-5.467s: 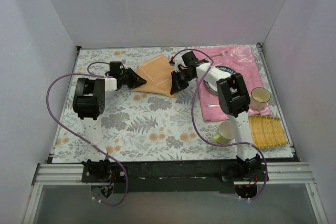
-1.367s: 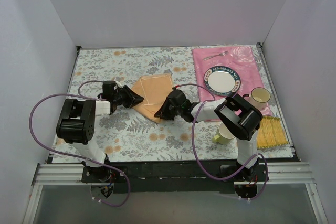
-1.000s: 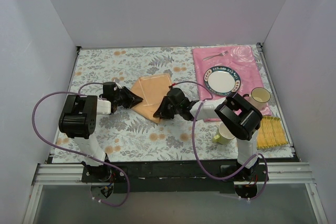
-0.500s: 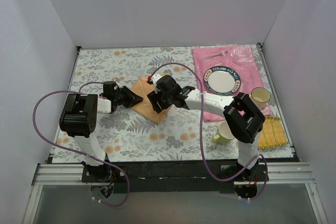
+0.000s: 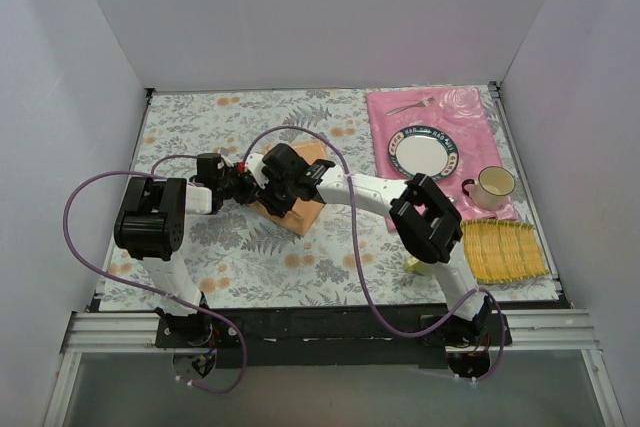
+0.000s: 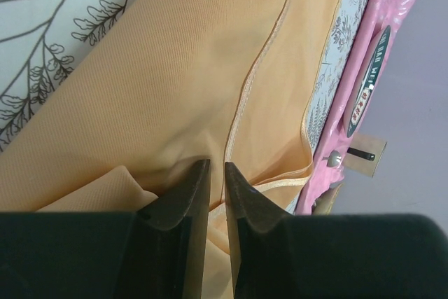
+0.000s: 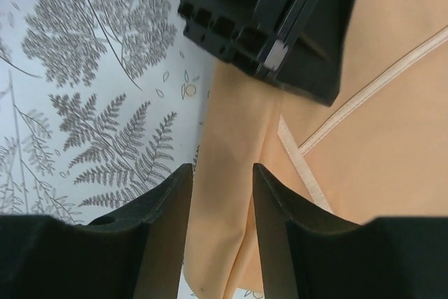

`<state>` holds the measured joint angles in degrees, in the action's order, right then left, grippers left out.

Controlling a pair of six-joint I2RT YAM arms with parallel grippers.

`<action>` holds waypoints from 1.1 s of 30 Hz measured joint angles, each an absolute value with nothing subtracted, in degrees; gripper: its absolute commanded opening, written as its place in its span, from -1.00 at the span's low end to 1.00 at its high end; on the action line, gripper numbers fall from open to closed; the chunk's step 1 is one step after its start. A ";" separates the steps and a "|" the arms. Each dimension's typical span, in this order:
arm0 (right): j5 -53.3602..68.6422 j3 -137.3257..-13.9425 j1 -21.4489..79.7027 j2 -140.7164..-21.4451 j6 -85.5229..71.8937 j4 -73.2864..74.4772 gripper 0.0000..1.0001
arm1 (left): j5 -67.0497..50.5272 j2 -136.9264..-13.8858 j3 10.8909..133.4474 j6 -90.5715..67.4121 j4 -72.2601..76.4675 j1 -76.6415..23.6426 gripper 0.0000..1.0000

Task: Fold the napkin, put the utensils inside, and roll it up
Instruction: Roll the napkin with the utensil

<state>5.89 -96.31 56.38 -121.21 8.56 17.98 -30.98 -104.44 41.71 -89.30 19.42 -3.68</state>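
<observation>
Napkin (image 5: 306,213) lies in folded layers near the middle of the floral desk (image 5: 300,262), peach-orange with a stitched hem. In the top view both arms largely cover it, and it sits well apart from the fork (image 5: 410,105) on the pink placemat (image 5: 470,112). Left tool (image 6: 215,167) has its fingers pressed almost together, pinching a raised fold of the cloth at its left side, while right tool (image 7: 220,169) stands spread just over the cloth's edge, facing the left tool at close quarters.

Right jaws leftward (across the napkin (image 5: 303,214))
</observation>
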 measured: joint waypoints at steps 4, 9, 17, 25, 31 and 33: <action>6.61 -96.31 56.36 -124.01 8.62 19.77 -0.03 | -31.05 -104.49 41.76 -89.30 19.31 -3.68 -0.70; 6.59 -96.31 56.36 -125.10 8.54 20.47 0.07 | -31.09 -104.49 41.76 -89.30 19.31 -3.62 -0.70; 5.98 -95.90 56.36 -125.10 8.86 19.75 0.15 | -31.11 -104.49 41.87 -89.23 19.09 -3.57 -0.70; 4.36 -92.51 56.86 -124.73 8.78 15.94 0.18 | -31.31 -104.55 42.24 -89.12 18.35 -3.53 -0.70; -2.28 -89.58 59.13 -123.87 6.83 11.29 0.01 | -31.77 -104.71 42.41 -89.19 18.04 -3.46 -0.70; -4.34 -88.97 59.83 -123.74 5.80 9.89 -0.15 | -31.90 -104.71 42.44 -89.14 18.00 -3.46 -0.70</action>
